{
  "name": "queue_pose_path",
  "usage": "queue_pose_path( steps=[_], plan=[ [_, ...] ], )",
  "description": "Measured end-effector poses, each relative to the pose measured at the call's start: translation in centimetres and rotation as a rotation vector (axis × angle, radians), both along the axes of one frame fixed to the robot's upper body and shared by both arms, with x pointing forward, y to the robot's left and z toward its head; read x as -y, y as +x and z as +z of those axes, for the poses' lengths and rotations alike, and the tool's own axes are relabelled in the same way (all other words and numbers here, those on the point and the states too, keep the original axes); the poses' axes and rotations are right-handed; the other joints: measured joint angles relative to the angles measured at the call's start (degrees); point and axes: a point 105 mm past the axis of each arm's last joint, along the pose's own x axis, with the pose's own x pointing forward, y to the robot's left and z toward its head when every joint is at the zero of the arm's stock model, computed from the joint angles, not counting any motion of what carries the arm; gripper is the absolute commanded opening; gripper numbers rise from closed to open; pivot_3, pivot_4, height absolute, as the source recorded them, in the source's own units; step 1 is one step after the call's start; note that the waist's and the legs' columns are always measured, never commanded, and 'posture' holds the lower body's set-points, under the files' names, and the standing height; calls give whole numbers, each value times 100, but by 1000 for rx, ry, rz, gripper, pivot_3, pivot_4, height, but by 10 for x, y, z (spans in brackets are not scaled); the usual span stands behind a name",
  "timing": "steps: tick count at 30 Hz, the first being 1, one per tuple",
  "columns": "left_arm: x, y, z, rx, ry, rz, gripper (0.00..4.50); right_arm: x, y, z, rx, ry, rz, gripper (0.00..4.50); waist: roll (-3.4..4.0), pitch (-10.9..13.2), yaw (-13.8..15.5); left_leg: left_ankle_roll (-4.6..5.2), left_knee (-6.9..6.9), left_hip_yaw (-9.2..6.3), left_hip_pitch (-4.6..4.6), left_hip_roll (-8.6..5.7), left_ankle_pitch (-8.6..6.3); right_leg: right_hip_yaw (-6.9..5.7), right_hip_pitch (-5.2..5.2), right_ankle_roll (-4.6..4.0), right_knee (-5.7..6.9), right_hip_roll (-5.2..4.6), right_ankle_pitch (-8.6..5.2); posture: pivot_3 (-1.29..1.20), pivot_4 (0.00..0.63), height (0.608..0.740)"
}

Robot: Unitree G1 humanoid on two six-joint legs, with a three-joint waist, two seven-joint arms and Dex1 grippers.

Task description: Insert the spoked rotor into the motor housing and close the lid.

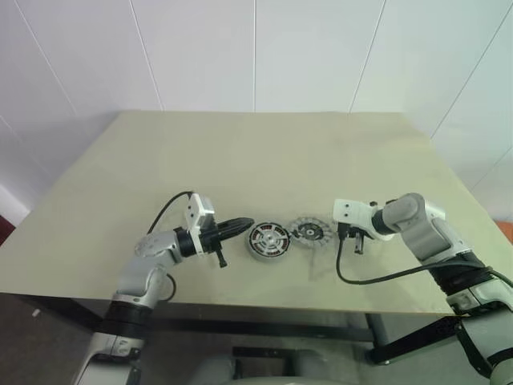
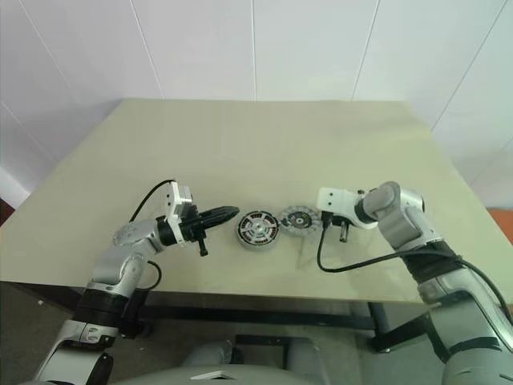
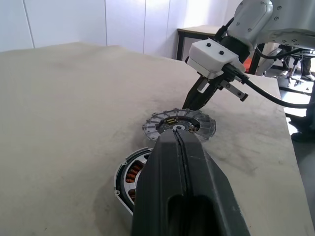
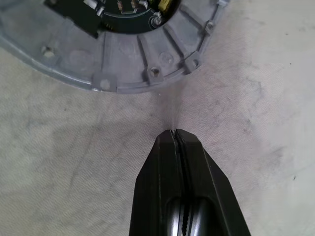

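Note:
The motor housing [image 1: 267, 239] lies on the table near its front edge, and copper windings [image 3: 132, 173] show inside a pale rim. A silver-white spoked cap, apparently the spoked rotor [image 2: 257, 228], sits in it. Just right of it lies the lid [image 1: 311, 231], a flat grey disc with radial ribs [image 4: 147, 59]. My left gripper [image 1: 248, 224] is shut and empty. It is held level with its tip just left of the housing. My right gripper [image 4: 173, 133] is also shut and empty. It points steeply down at the table just off the lid's right rim.
The beige table [image 1: 256, 160] is bare behind the parts. Its front edge [image 1: 240, 301] runs close below them. A black cable [image 1: 377, 279] hangs from my right wrist over the table's front right. White walls stand behind the table.

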Motion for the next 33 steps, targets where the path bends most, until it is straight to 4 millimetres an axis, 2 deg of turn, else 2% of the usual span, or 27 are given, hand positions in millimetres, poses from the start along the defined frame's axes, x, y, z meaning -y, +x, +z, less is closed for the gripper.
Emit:
queue_pose_path(
  steps=[5, 17, 27, 33],
  plan=[
    [0, 0, 0, 0, 0, 0, 0, -2, -1, -1, -5, 61, -55, 45, -2, -1, -15, 1, 0, 0, 4, 3, 0, 0, 3, 0, 0, 6, 0, 0, 0, 740],
    [3, 0, -1, -3, 3, -5, 0, -50, -2, -5, -60, 317, -61, 45, -3, 1, 2, 1, 0, 0, -3, 4, 1, 0, -3, 1, 1, 6, 0, 0, 0, 740],
    [4, -1, -2, -8, 5, -10, 0, -70, 22, 16, 97, 420, -77, 45, -1, 1, -6, 0, -1, -1, -5, 4, 0, 0, -6, 1, 1, 5, 0, 0, 0, 740],
    [5, -1, -2, -10, 6, -12, 0, -86, 16, 31, 35, 582, -74, 45, -1, 1, -1, 0, -1, -2, -9, 4, 0, 0, -8, 1, 0, 2, 0, 0, 0, 740]
  ],
)
